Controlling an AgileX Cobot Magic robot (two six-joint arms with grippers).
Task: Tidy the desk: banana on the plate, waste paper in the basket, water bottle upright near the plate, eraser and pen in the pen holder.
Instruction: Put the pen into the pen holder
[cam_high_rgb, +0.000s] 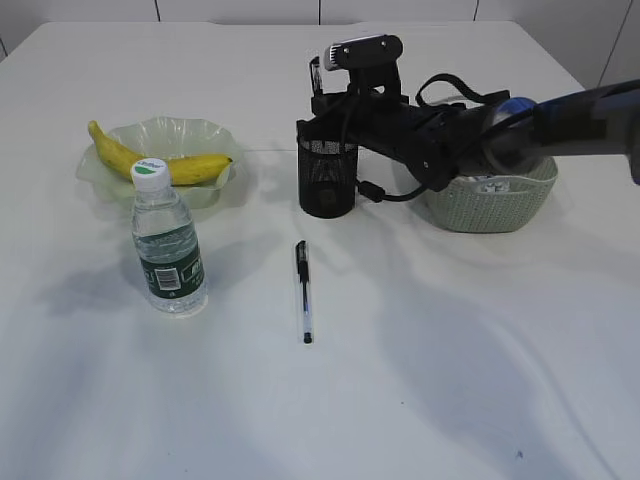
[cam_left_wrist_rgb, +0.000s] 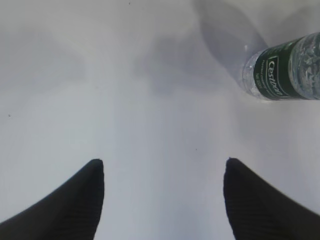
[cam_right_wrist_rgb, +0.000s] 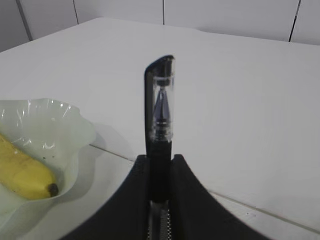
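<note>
My right gripper (cam_high_rgb: 322, 98) (cam_right_wrist_rgb: 159, 158) is shut on a black pen (cam_right_wrist_rgb: 161, 100) and holds it upright, cap end up, right over the black mesh pen holder (cam_high_rgb: 327, 180). A second pen (cam_high_rgb: 303, 290) lies flat on the desk (cam_high_rgb: 450, 380) in front of the holder. The banana (cam_high_rgb: 190, 168) rests on the green glass plate (cam_high_rgb: 215, 132). Just in front of the plate, the water bottle (cam_high_rgb: 167, 240) (cam_left_wrist_rgb: 285, 70) stands upright. My left gripper (cam_left_wrist_rgb: 162, 162) hangs open over bare desk, left of the bottle. The eraser is out of view.
The sage-green basket (cam_high_rgb: 490, 205) sits behind my right arm, with something pale inside that the arm mostly hides. The plate's rim (cam_right_wrist_rgb: 55, 115) and the banana's tip (cam_right_wrist_rgb: 30, 180) lie at the lower left of the right wrist view.
</note>
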